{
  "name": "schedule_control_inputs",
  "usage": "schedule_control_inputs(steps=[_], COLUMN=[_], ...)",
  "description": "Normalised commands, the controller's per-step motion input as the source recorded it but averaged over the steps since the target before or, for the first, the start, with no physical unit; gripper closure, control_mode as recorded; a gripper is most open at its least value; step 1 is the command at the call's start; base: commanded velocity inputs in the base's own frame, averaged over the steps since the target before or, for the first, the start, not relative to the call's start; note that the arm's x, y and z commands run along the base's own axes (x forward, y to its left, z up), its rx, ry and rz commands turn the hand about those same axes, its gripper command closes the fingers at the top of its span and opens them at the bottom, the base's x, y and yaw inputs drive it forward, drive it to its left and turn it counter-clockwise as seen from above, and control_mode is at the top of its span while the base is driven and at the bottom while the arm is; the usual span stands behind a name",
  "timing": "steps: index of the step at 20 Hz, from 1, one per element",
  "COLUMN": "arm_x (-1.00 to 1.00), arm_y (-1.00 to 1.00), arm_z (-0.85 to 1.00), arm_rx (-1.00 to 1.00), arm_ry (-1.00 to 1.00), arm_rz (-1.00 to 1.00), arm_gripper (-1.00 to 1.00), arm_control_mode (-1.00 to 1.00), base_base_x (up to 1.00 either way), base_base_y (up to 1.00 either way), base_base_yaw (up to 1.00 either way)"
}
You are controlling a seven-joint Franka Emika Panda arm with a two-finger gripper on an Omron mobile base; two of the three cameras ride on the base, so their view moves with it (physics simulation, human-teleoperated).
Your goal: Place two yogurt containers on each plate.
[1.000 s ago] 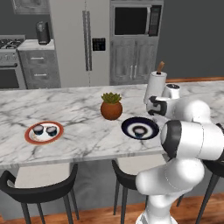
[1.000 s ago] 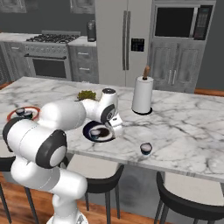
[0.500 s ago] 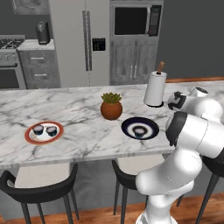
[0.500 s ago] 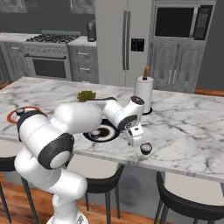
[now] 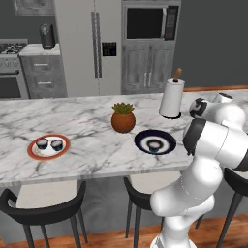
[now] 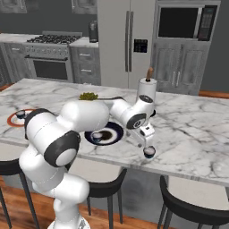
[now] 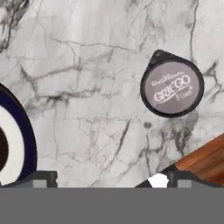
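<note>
Hand view, looking down on the marble worktop point(image 7: 87, 87): the last loose yogurt cup point(image 7: 172, 89) sits at about 2 o'clock from frame centre, foil lid up and printed with a brand name, with a small pull tab at its upper left. It stands clear of the navy-rimmed plate point(image 7: 19, 144), whose edge enters at 8 o'clock. The worktop's front edge and the wooden floor point(image 7: 205, 159) lie close by the cup, at 5 o'clock.

Right base view: the claw point(image 6: 148, 142) hangs just above the cup point(image 6: 149, 152), which stands near the front edge of the worktop, at 3 o'clock from the navy plate point(image 6: 112, 129). That plate carries one cup point(image 6: 97, 136). Left base view: the orange-rimmed plate point(image 5: 34, 150) holds two cups point(image 5: 42, 143) point(image 5: 57, 145), so that plate appears complete.

Claw state: only the finger tips point(image 7: 43, 177) show at the bottom corners of the hand view, set far apart, so the claw is judged wide and empty.

Handling assessment: the cup is judged light and rigid enough for a firm pinch, with smooth, possibly slippery sides. The foil lid is likely thin and should not bear pressure. Recommended hold: fingers across the round wall below the lid, centred on the cup, clear of the tab. Risk: an off-centre closure could nudge it toward the nearby edge.
</note>
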Motion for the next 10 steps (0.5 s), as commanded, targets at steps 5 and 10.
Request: schedule_control_inputs(steps=[5, 10], arm_x=[0.00, 0.00], arm_y=[-0.12, -0.34], arm_z=[0.00, 0.00], arm_rx=[-0.02, 0.00], arm_ry=[0.00, 0.00], arm_rz=[0.31, 0.10], arm_gripper=[-1.00, -1.00], arm_control_mode=[-1.00, -1.00], base_base_x=[0.00, 0.00], base_base_y=[0.00, 0.00], base_base_yaw=[0.00, 0.00])
